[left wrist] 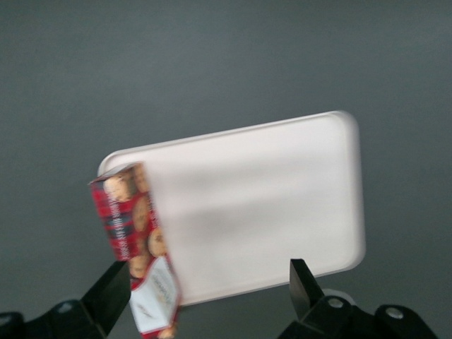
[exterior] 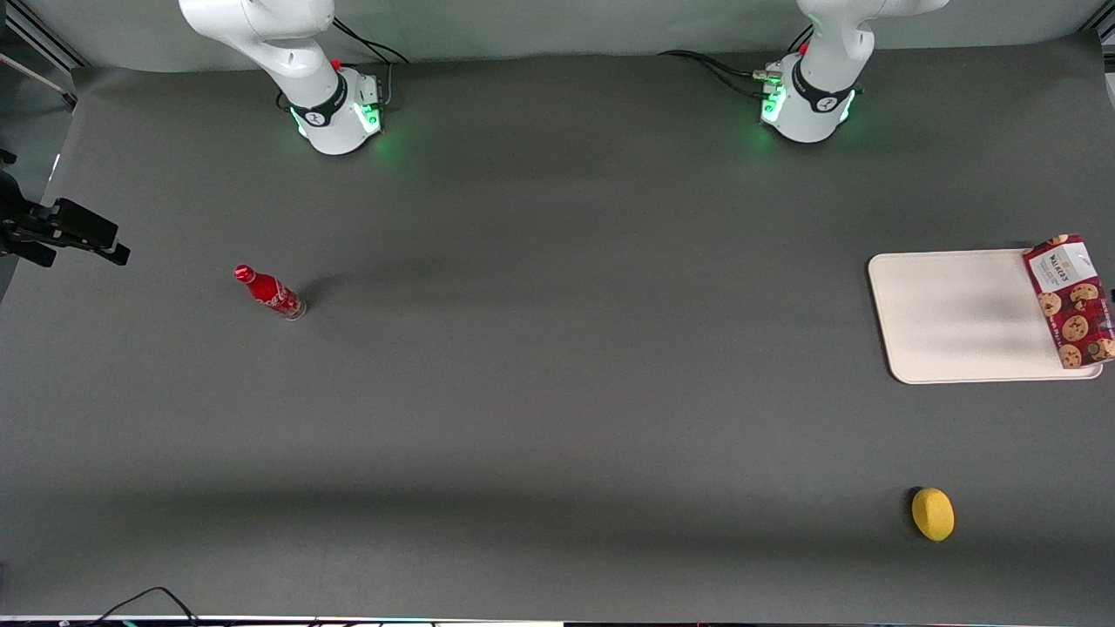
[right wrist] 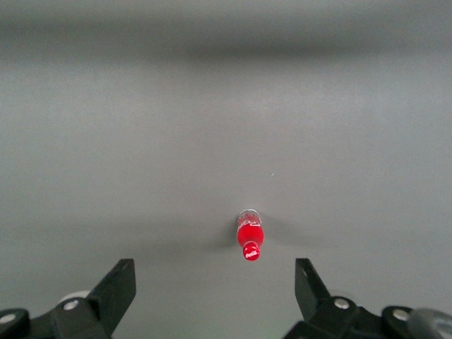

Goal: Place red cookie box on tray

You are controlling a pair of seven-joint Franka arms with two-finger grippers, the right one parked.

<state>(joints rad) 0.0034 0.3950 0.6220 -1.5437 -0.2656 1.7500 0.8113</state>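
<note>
The red cookie box (exterior: 1071, 300) lies along the short edge of the cream-white tray (exterior: 954, 318) at the working arm's end of the table, partly overhanging the rim. In the left wrist view the box (left wrist: 134, 240) shows its cookie print and white label patch, resting on the edge of the tray (left wrist: 261, 205). My left gripper (left wrist: 207, 272) hovers well above the tray, open, with nothing held between its black fingers (left wrist: 111, 289). The box's label end shows just inside one fingertip. The gripper itself is out of the front view.
A small red bottle (exterior: 270, 293) stands toward the parked arm's end of the table. A yellow lemon-like object (exterior: 932, 514) lies nearer the front camera than the tray. My black right gripper (exterior: 61, 231) sticks in at the parked arm's end.
</note>
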